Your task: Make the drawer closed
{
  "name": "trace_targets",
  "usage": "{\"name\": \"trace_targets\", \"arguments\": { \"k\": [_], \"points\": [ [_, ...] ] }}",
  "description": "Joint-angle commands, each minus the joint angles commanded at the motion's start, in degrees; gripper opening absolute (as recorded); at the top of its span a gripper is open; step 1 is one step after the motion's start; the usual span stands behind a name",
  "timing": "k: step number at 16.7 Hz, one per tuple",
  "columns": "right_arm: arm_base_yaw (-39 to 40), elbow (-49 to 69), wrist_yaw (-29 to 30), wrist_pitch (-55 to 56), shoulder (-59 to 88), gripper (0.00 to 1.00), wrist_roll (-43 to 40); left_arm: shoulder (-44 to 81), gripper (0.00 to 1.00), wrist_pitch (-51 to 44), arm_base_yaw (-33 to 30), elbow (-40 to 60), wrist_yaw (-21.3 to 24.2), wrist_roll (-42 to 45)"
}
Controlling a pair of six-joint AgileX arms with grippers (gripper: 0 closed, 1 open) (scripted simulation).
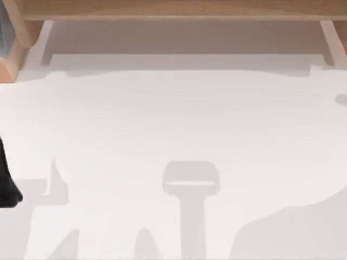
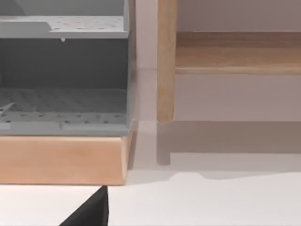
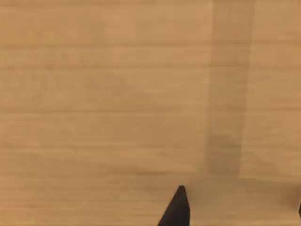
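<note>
While my right gripper [image 3: 181,207] faces a wooden panel [image 3: 103,94] close up, grip unreadable | left arm [image 1: 6,179] parked at table's [image 1: 173,141] left edge | push square, slow, no skew.

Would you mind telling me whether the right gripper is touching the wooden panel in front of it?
Cannot tell. In the right wrist view a dark fingertip lies over the wooden panel, but no gap or contact shows plainly.
</note>
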Motion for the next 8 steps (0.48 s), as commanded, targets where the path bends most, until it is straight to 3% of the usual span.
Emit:
{"name": "trace_targets", "arguments": {
  "k": [2,8],
  "points": [
    [0.0,0.0,0.0,0.0,0.0,0.98,0.0,0.0,1.0,0.0,0.0,0.0,0.0,0.0],
    [0.0,0.0,0.0,0.0,0.0,1.0,0.0,0.0,1.0,0.0,0.0,0.0,0.0,0.0]
  ]
}}
